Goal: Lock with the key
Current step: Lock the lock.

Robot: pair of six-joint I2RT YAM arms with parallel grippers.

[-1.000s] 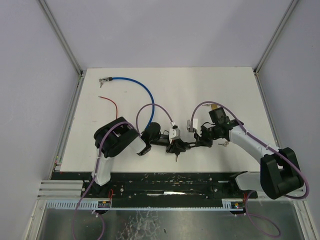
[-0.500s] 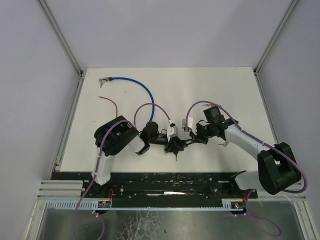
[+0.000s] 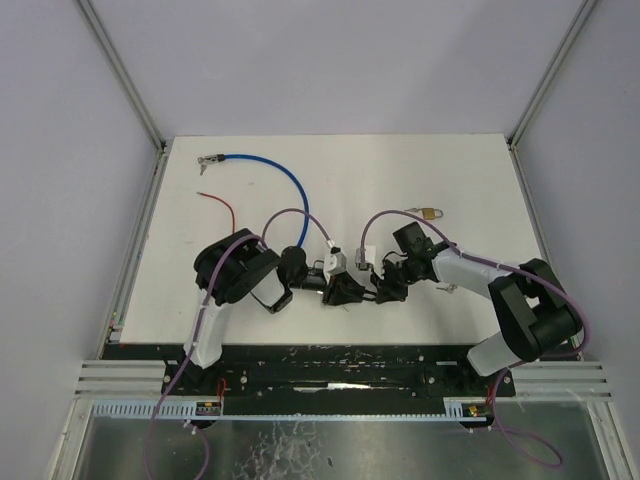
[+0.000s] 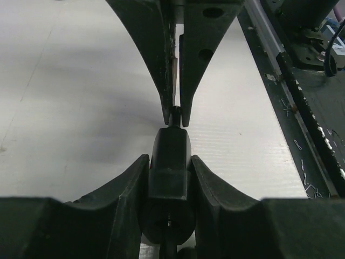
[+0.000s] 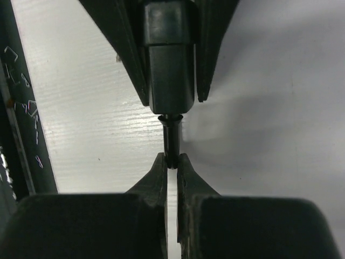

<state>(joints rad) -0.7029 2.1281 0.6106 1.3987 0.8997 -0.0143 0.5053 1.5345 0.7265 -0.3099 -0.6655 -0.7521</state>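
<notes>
1. Because the two arms meet nose to nose, the black barrel [image 4: 170,181] sits directly between them, apparently lifted just off the table [image 3: 420,170].
2. The left gripper [image 4: 170,159] is clamped around the barrel, one curved finger cupping each side. That grip looks meant as a brace, so the body cannot spin when its end is twisted.
3. A thin stem [image 5: 171,141] sticks out of the barrel's end, on the side facing away from the left gripper. I take the stem for the key and the barrel for the lock, though both are too dark to confirm.
4. The right gripper [image 5: 171,157] is narrowed to a slit, with its tips pinching the outer end of the stem. It tilts steeply down, well off the barrel's long axis, so a roll of the wrist would not turn the stem cleanly.
5. A brass padlock [image 3: 432,212] lies beyond the barrel to its far right, well apart. A blue cable [image 3: 287,180] curves away to the barrel's far left. Neither is touched.
6. By my reading the key is seated and the turn is the step in hand. The pinch covers very little of the stem, so it could slip.
</notes>
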